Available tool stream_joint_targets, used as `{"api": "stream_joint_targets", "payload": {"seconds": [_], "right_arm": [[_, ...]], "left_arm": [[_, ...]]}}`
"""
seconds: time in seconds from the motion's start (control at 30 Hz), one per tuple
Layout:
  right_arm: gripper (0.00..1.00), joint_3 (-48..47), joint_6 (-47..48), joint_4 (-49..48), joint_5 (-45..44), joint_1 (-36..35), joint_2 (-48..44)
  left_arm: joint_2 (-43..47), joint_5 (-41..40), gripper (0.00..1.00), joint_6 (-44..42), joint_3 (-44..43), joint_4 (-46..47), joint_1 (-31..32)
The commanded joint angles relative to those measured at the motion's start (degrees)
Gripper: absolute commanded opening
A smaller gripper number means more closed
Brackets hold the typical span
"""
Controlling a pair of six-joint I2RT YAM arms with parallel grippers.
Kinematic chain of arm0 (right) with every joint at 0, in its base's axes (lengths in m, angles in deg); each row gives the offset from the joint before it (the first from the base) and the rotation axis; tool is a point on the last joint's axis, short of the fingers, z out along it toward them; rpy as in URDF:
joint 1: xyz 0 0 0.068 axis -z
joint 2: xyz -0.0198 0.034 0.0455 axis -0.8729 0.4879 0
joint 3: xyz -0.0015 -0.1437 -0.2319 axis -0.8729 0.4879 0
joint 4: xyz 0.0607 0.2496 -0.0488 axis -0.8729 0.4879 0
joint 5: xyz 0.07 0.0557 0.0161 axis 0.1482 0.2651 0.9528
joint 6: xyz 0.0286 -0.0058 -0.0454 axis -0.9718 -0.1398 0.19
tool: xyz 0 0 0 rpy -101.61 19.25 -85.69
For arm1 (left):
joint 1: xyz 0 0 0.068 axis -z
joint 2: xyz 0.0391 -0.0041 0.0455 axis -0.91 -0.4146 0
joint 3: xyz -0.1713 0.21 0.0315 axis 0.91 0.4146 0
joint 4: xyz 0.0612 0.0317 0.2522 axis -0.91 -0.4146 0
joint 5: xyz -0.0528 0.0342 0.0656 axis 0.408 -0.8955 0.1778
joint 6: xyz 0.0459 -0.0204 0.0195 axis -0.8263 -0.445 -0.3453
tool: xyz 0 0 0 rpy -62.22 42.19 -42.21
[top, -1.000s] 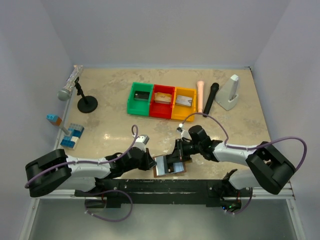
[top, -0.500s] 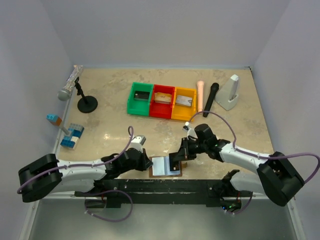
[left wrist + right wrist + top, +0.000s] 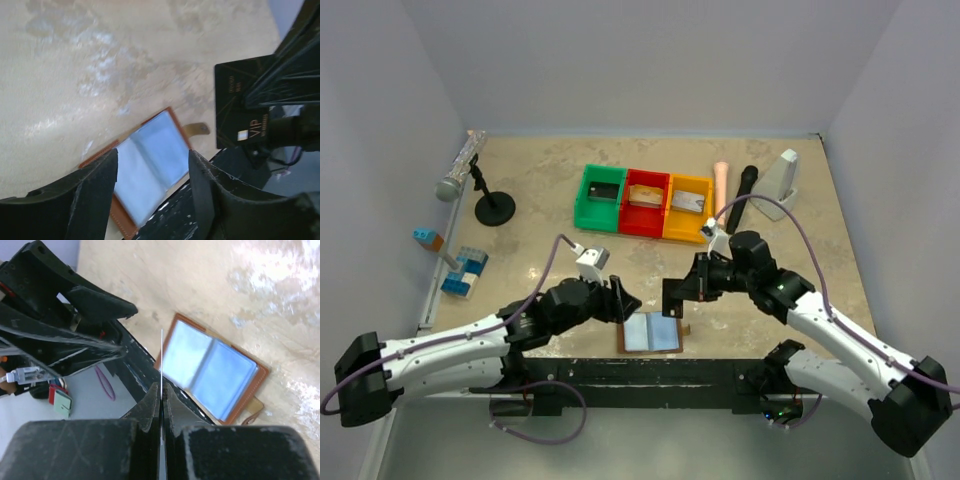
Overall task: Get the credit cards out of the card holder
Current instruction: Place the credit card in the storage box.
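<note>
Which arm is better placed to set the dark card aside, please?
Right. The right gripper is shut on the dark card, which is held clear above the card holder. The left gripper is open and holds nothing.

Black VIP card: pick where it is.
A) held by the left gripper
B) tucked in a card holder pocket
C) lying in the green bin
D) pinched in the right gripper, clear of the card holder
D: the right gripper is shut on the black VIP card, which is raised clear of the open card holder; the left gripper stands open and empty.
</note>
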Motion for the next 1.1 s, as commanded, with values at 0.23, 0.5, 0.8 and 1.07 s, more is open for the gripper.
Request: {"api": "stream_joint_targets", "payload": {"seconds": [0.23, 0.5, 0.8, 1.07], "right_arm": [[0.00, -1.41, -10.09, -15.86, 1.41, -1.34, -2.41], [0.00, -2.63, -11.60, -25.19, 7.66, -5.64, -0.12], [0.00, -4.12, -10.54, -24.58, 9.24, -8.55, 1.02], [0.00, -4.91, -10.19, -24.93, 10.91, -9.43, 1.55]], "left_arm": [[15.49, 1.47, 0.66, 0.34, 4.11, 13.29, -0.80], [20.86, 9.04, 0.65, -4.14, 10.29, 27.39, -0.80], [19.98, 16.51, 0.59, -3.35, 10.20, 32.40, -0.89], [20.24, 15.90, 0.49, -2.65, 10.72, 29.94, -0.89]]}}
